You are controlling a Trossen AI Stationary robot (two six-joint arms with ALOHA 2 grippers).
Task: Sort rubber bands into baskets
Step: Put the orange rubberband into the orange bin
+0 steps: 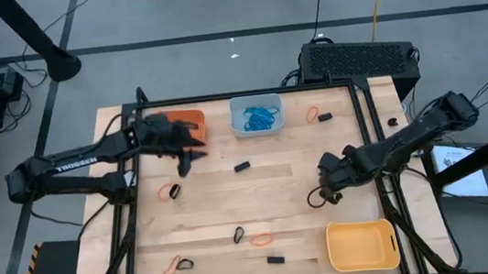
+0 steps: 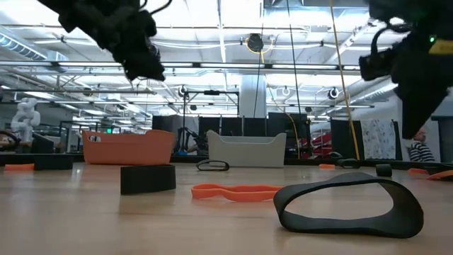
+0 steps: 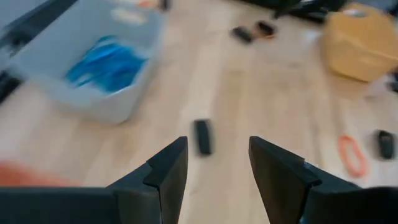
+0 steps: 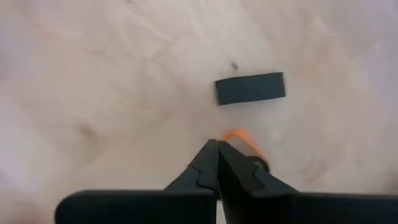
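Two dark arms reached over the wooden surface point(image 1: 260, 200). Three baskets sat on it. The yellow basket point(image 1: 362, 244) was near the right hand point(image 1: 329, 194), at the surface's front corner on that side. The pale blue-grey basket point(image 1: 256, 115) sat at the back, just beside the left hand point(image 1: 189, 157), and it held a heap of blue rubber bands point(image 1: 261, 117). The orange basket point(image 1: 192, 124) was close behind the left hand, partly hidden by the arm.

The left hand hung above the surface with its two fingers point(image 3: 168, 174) apart and nothing between them. A small black band point(image 3: 203, 136) lay flat on the wood in front of it.

The right hand point(image 4: 217, 152) was a little way above the wood with its fingers pressed tight together. An orange rubber band point(image 4: 239, 138) showed right at the tips, but it lay on the wood beyond them, and the fingers held nothing. A flat black band point(image 4: 250, 88) lay just ahead of that hand.

More small bands lay loose on the surface. An orange band point(image 1: 262, 240) and a black loop point(image 1: 239, 235) lay near the front, well away from both hands. Another orange and black pair point(image 1: 178, 265) lay at the front on the left arm's side. One orange band point(image 1: 312, 112) and a black one point(image 1: 325, 117) lay at the back, past the right hand.
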